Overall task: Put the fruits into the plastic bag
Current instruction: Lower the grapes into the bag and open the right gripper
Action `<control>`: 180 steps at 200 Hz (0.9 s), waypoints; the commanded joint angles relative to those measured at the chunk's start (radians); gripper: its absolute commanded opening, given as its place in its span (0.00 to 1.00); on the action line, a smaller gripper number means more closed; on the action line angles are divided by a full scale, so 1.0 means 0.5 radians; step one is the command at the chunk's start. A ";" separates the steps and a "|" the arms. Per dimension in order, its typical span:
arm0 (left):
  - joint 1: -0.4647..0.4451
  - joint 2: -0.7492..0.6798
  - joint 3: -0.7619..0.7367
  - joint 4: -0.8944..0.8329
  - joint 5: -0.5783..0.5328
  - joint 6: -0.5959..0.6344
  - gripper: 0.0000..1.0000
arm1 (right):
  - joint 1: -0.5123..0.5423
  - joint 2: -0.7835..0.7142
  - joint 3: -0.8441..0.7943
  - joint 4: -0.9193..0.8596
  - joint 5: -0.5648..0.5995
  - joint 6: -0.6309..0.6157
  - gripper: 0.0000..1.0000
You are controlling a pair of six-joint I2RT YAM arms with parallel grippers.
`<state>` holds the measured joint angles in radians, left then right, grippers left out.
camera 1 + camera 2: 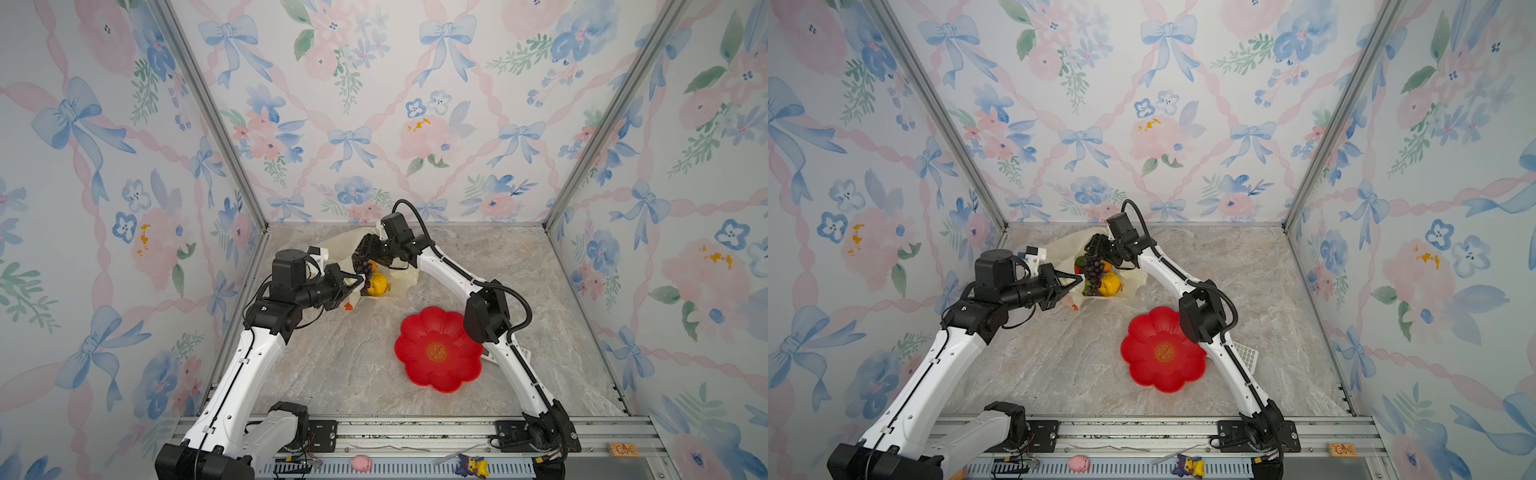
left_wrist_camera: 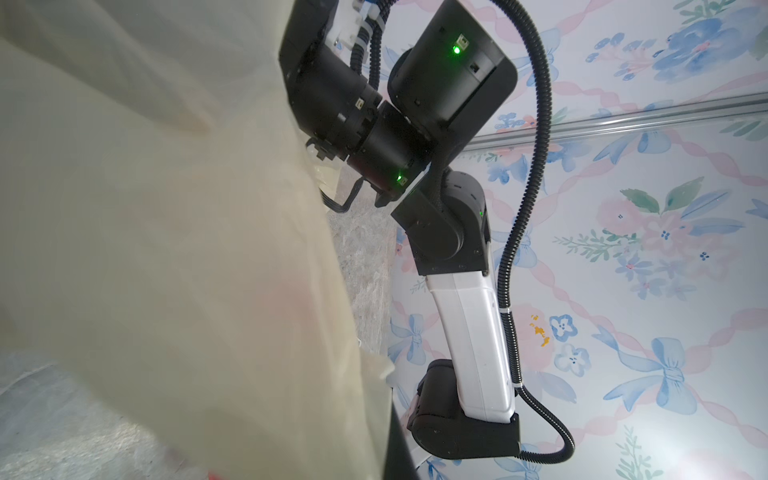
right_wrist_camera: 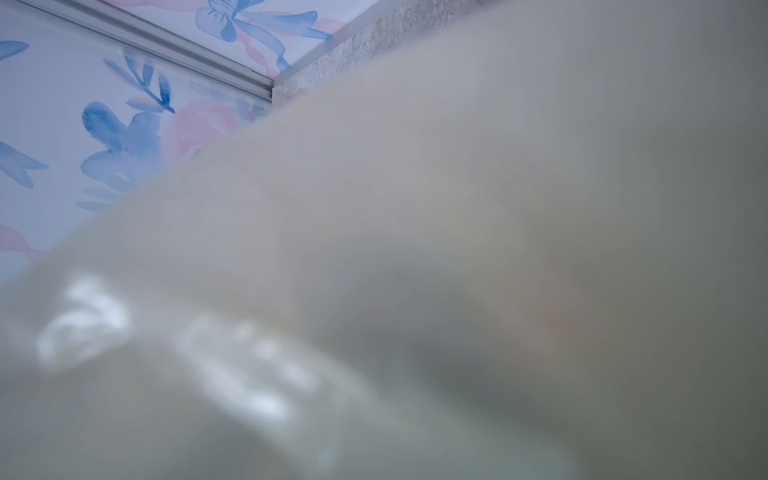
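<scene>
Pale-yellow translucent plastic bag film smothers the right wrist view, so whether the right claw stands apart is unclear, while the left claw pinches its rim, slightly left of centre near the back of the marbled table, a purple grape bunch at its mouth lying lengthwise toward the camera.

The left arm and right arm wear glossy white shells between black joint housings. The left claw is black and triangular. A ribbed black hose, held by white ties, follows the right arm, and green lights glow on its joints.
</scene>
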<state>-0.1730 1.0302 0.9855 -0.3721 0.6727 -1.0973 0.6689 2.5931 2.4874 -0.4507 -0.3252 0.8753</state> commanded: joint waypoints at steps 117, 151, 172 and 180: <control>0.038 -0.039 -0.011 0.053 0.081 0.004 0.00 | 0.015 -0.308 -0.070 -0.185 -0.049 -0.254 0.82; 0.058 -0.086 -0.040 0.054 0.085 0.001 0.00 | 0.037 -0.415 -0.080 -0.318 -0.154 -0.399 0.83; 0.067 -0.113 -0.065 0.054 0.090 0.001 0.00 | 0.054 -0.496 -0.109 -0.402 -0.225 -0.487 0.83; 0.071 -0.121 -0.072 0.054 0.088 0.001 0.00 | 0.062 -0.531 -0.124 -0.433 -0.250 -0.550 0.83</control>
<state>-0.1467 0.9977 0.9695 -0.3645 0.6914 -1.0973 0.6796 2.4123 2.4489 -0.5812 -0.3882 0.6968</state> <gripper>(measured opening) 0.050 0.828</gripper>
